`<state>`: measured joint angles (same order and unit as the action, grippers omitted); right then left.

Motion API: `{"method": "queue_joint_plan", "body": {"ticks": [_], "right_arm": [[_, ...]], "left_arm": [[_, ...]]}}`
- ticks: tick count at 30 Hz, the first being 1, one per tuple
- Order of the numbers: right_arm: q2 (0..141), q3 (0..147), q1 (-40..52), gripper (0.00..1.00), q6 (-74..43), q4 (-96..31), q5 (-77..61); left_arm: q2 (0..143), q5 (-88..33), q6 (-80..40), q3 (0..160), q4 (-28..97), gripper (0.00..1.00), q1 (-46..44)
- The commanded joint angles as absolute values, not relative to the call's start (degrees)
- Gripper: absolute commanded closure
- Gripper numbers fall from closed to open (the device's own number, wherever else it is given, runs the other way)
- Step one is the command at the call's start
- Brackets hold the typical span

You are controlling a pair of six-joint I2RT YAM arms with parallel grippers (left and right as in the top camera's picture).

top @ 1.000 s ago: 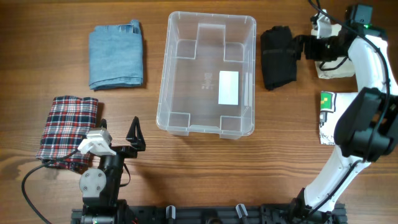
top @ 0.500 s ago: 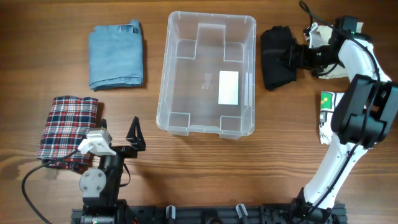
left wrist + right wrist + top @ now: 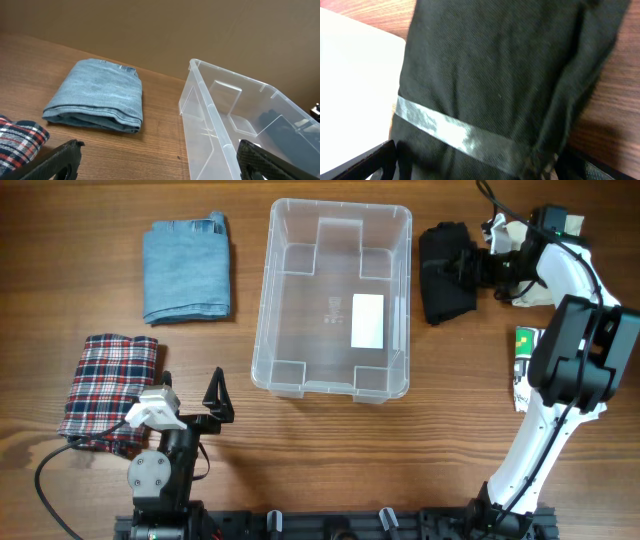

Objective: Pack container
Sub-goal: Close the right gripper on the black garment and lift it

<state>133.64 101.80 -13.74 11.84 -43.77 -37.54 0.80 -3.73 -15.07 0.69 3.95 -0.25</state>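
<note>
The clear container point(image 3: 263, 300) stands empty at the table's middle, a white label on its base; its back left corner shows in the left wrist view point(image 3: 210, 117). A folded black cloth point(image 3: 440, 275) lies just right of it. My right gripper point(image 3: 472, 266) is open at the cloth's right edge, and in the right wrist view point(image 3: 480, 167) the black cloth point(image 3: 495, 75) fills the space between its fingers. My left gripper point(image 3: 190, 390) is open and empty near the front left, also seen in the left wrist view point(image 3: 160, 165).
A folded denim cloth point(image 3: 186, 270) lies at the back left point(image 3: 97, 97). A folded plaid cloth point(image 3: 108, 385) lies beside my left arm point(image 3: 20, 137). A white item point(image 3: 535, 292) and a green-printed packet point(image 3: 523, 365) lie at the right.
My right gripper has come down at the black cloth's right edge. The left arm has not moved.
</note>
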Motion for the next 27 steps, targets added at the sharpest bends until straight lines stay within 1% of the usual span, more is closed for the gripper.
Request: {"method": "queue_joint_plan", "body": {"ticks": [1,2,4,6,8,11,12,16,18,19,21,24,27], "right_arm": [[137.4,101.7,-12.9,0.00,12.0,-43.5,-38.0],[137.4,101.7,-12.9,0.01,12.0,-43.4,-38.5],[137.4,101.7,-12.9,0.09,11.6,-43.4,-39.3],[137.4,101.7,-12.9,0.24,11.6,-43.4,-39.3],[137.4,101.7,-12.9,0.30,11.5,-43.4,-39.3],[137.4,101.7,-12.8,0.45,11.2,-43.5,-39.3],[137.4,101.7,-12.8,0.47,10.6,-43.5,-39.2],[137.4,101.8,-12.9,0.65,7.3,-43.0,-40.1],[137.2,102.5,-13.5,0.79,5.7,-43.2,-42.1],[137.1,103.0,-13.9,0.82,4.4,-43.4,-43.4],[136.7,104.0,-14.7,0.82,2.3,-43.5,-46.7],[135.0,105.8,-16.3,0.86,-0.9,-43.5,-53.2],[131.8,107.1,-17.1,0.88,-3.2,-43.5,-55.2]], "left_arm": [[0.4,-3.0,-13.9,0.3,4.1,0.00,0.2],[0.4,-3.0,-13.9,0.3,4.1,0.00,0.2],[0.4,-3.0,-13.9,0.3,4.1,0.00,0.2],[0.4,-3.0,-13.9,0.3,4.1,0.00,0.2],[0.4,-3.0,-13.9,0.3,4.1,0.00,0.2],[0.4,-3.0,-13.9,0.3,4.1,0.00,0.2],[0.4,-3.0,-13.9,0.3,4.1,0.00,0.2],[0.4,-3.0,-13.9,0.3,4.1,0.00,0.2],[0.4,-3.0,-13.9,0.3,4.1,0.00,0.2],[0.4,-3.0,-13.9,0.3,4.1,0.00,0.2],[0.4,-3.0,-13.9,0.3,4.1,0.00,0.2],[0.4,-3.0,-13.9,0.3,4.1,0.00,0.2],[0.4,-3.0,-13.9,0.3,4.1,0.00,0.2]]}}
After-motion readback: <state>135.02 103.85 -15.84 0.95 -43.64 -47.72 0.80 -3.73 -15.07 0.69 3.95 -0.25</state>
